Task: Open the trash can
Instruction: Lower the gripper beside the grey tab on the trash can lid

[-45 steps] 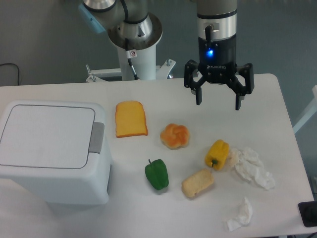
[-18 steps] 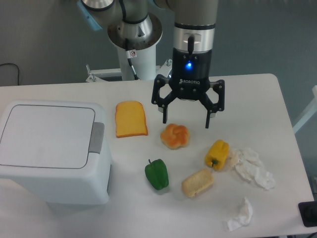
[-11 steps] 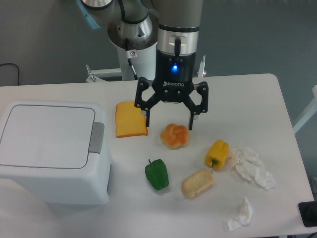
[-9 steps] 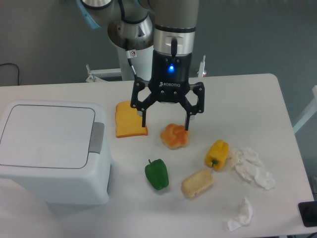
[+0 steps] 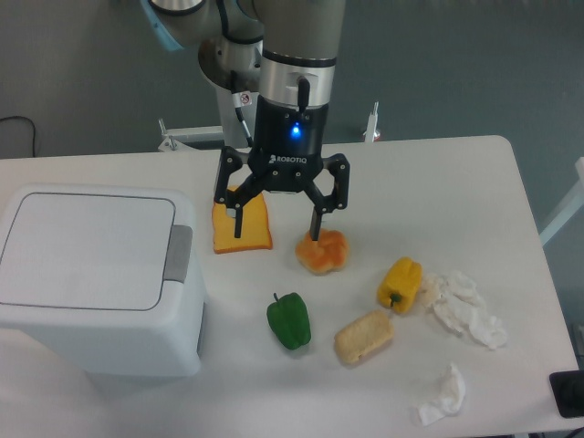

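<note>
The trash can (image 5: 96,278) is a big white boxy bin at the table's left, its flat lid (image 5: 87,249) lying shut and a grey push tab (image 5: 178,254) on its right side. My gripper (image 5: 276,224) hangs open over the table right of the bin, above the gap between an orange bread slice (image 5: 242,224) and a round bun (image 5: 322,251). Its left finger (image 5: 237,216) overlaps the slice and nothing is between the fingers. It is well apart from the bin.
A green pepper (image 5: 289,319), a bread roll (image 5: 364,336) and a yellow pepper (image 5: 401,282) lie right of the bin. Crumpled white paper (image 5: 467,308) and a smaller scrap (image 5: 444,394) sit near the right edge. The arm's base (image 5: 248,73) stands at the back.
The gripper has travelled steadily left from the table's back right toward the bin, staying open. It now hangs over the bread slice and bun. Nothing on the table has moved.
</note>
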`<state>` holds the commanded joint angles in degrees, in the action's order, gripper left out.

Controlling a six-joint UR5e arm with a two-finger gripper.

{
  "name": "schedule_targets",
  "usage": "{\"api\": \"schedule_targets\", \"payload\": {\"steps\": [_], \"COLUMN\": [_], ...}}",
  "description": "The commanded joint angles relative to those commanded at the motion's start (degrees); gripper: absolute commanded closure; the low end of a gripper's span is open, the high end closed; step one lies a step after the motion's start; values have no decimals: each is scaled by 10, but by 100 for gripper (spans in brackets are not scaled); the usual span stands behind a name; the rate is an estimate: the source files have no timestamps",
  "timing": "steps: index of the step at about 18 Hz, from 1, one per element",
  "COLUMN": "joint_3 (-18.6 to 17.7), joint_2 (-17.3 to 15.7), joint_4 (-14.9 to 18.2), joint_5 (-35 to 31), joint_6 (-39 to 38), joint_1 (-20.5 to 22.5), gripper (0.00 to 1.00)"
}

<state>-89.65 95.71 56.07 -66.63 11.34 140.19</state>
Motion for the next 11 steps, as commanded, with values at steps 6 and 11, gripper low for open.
{"api": "schedule_targets", "payload": {"steps": [6, 11], "joint_3": [-2, -8], "joint_2": [5, 7], "joint_4": [-1, 0], "joint_5": [21, 50], "joint_6": [-28, -30], "joint_1": [-3, -3], "gripper": [0, 0]}}
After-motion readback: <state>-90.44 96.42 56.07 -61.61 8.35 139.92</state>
